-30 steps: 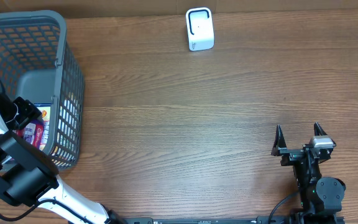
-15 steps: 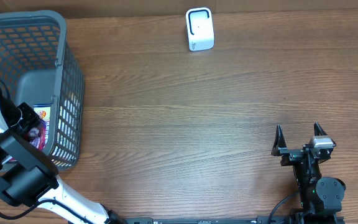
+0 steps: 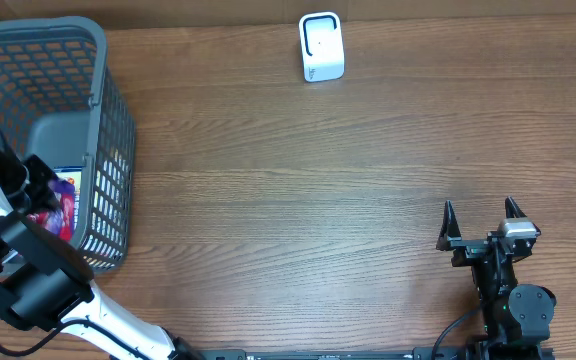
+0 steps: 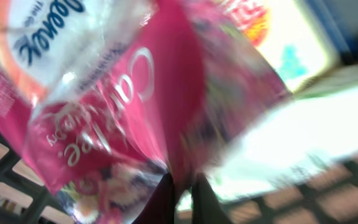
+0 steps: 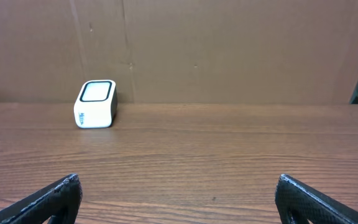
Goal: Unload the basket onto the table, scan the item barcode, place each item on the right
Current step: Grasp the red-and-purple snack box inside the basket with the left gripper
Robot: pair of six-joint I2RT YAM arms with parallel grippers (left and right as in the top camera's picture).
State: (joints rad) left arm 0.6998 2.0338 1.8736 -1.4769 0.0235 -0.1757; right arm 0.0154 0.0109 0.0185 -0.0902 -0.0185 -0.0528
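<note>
The item is a pink tissue packet with white lettering, lying in the grey basket at the table's left edge. My left gripper reaches down inside the basket and is shut on a fold of the packet. In the overhead view the packet shows pink beside the left gripper. No barcode shows. The white scanner stands at the far middle of the table, also in the right wrist view as the scanner. My right gripper rests open at the near right, nothing between its fingers.
Other packets lie under the pink one in the basket, one with blue print on white. The basket's mesh walls stand close around my left arm. A brown cardboard wall backs the table behind the scanner.
My left gripper has closed on the pink packet inside the basket and shifted slightly. The right arm has not moved.
</note>
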